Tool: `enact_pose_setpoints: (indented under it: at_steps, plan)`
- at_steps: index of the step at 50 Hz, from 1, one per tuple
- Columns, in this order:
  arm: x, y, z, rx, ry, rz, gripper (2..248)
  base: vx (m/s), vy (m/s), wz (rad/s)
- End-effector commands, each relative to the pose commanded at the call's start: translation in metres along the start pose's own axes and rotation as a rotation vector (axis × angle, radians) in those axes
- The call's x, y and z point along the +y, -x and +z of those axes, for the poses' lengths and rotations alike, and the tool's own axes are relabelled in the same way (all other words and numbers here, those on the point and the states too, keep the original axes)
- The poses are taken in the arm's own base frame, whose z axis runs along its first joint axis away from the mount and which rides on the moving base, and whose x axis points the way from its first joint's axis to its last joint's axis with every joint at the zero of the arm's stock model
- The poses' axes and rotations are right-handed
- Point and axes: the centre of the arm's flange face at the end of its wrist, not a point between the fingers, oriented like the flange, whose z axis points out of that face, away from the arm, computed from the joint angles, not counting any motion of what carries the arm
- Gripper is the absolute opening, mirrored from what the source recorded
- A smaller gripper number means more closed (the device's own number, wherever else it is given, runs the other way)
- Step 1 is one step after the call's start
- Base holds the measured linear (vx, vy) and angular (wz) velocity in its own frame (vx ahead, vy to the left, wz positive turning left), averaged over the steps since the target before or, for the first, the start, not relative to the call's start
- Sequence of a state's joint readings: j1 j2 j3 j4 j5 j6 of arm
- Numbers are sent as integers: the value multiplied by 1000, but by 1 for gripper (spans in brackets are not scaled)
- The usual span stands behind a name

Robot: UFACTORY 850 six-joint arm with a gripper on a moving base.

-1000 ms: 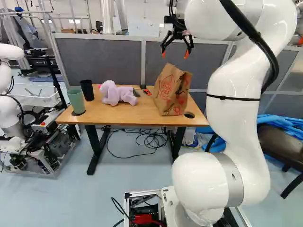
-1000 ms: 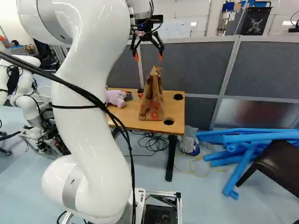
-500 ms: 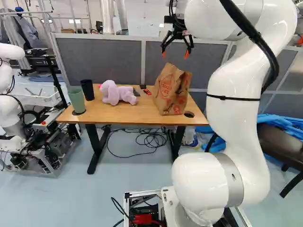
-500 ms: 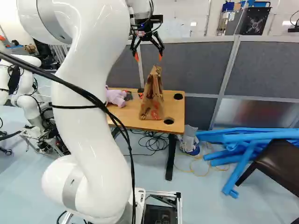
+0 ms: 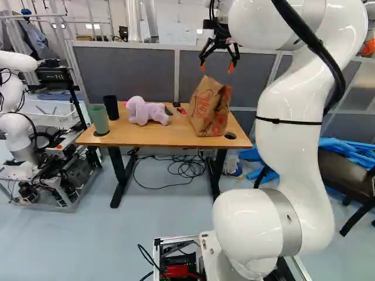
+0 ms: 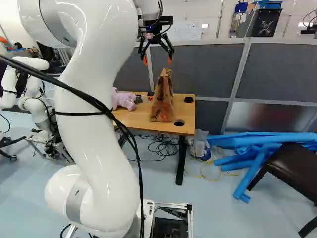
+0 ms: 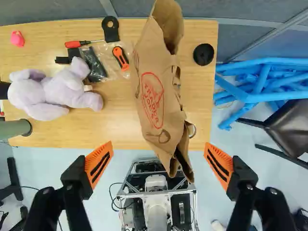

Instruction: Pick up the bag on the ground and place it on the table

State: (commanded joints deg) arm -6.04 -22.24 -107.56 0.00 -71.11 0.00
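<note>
My gripper (image 5: 217,68) hangs open above the table in the left base view, and its orange pads stand wide apart in the wrist view (image 7: 159,144) with nothing gripped. Below the fingers, a brown paper bag (image 5: 210,108) with red print stands upright on the wooden table (image 5: 158,139), near the end beside a round hole. In the wrist view the bag (image 7: 156,91) reaches from ahead of the gripper to between the fingertips, without touching either pad. Its top is crumpled.
A purple plush toy (image 5: 146,111), a green cup (image 5: 99,120), a black cup (image 5: 111,108) and small tools share the table. Another robot (image 5: 20,134) stands to the left. Blue tubes (image 6: 247,148) and a dark chair (image 6: 292,171) are at the right; grey partitions rise behind.
The base has moved back a little and turned slightly, shifting the whole scene. The arm holds its pose, its gripper remains open, and the bag keeps its place on the table.
</note>
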Motion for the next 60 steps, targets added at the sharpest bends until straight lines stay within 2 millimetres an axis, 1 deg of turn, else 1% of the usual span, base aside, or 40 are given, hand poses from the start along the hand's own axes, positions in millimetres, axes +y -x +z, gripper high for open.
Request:
enact_pose_setpoints:
  at_steps: [28,46,60]
  plan:
    - [0,0,0,0,0,0,247,-156,2,-2]
    - [0,0,0,0,0,0,247,-210,1,7]
    - [0,0,0,0,0,0,247,-15,1,-2]
